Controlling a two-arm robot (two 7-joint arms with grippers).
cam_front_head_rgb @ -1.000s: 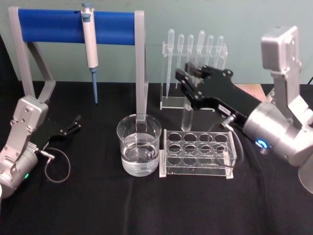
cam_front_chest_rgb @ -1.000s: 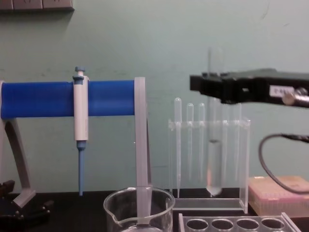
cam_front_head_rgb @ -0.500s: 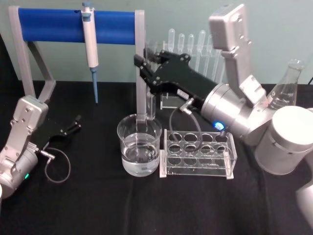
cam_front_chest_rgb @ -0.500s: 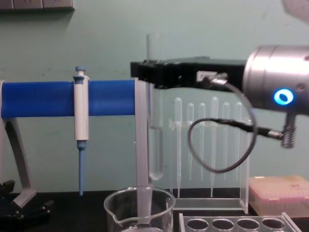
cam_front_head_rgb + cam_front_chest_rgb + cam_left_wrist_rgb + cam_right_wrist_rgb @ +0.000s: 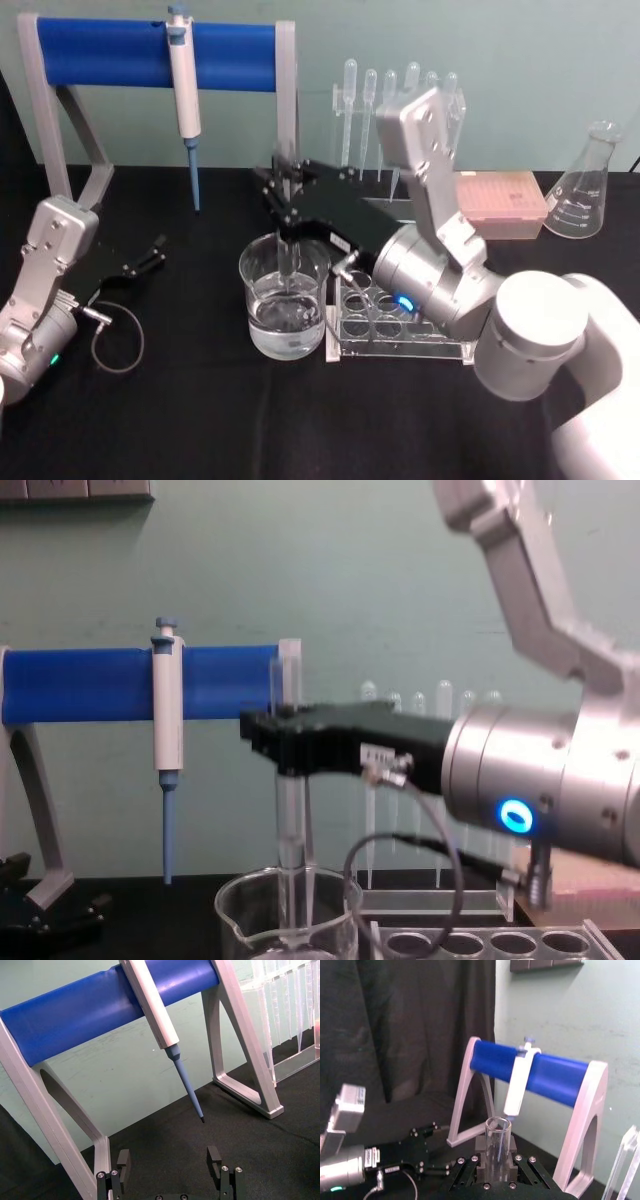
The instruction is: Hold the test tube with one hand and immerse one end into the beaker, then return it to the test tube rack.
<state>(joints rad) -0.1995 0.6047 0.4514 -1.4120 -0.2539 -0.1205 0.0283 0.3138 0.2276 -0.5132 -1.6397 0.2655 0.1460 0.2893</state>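
Observation:
The test tube (image 5: 288, 258) stands upright, and my right gripper (image 5: 281, 203) is shut on its upper part. Its lower end reaches down past the rim of the beaker (image 5: 285, 305), which holds clear water. From the chest, the tube (image 5: 288, 825) runs straight down from the black gripper (image 5: 272, 742) into the beaker (image 5: 240, 920). The right wrist view looks onto the tube's open rim (image 5: 498, 1125) between the fingers (image 5: 481, 1146). My left gripper (image 5: 155, 250) is held open above the table at the left, its fingers (image 5: 124, 1161) apart with nothing between them.
A clear rack (image 5: 440, 345) with round holes stands right of the beaker, under my right arm. Behind are a blue-barred stand (image 5: 110, 52) holding a white-and-blue pipettor (image 5: 184, 95), a pipette rack (image 5: 352, 85), a pink tip box (image 5: 505, 205) and a conical flask (image 5: 585, 185).
My right gripper has carried the test tube leftwards from above the rack to over the beaker, then lowered it so its end sits inside. The left arm has not moved.

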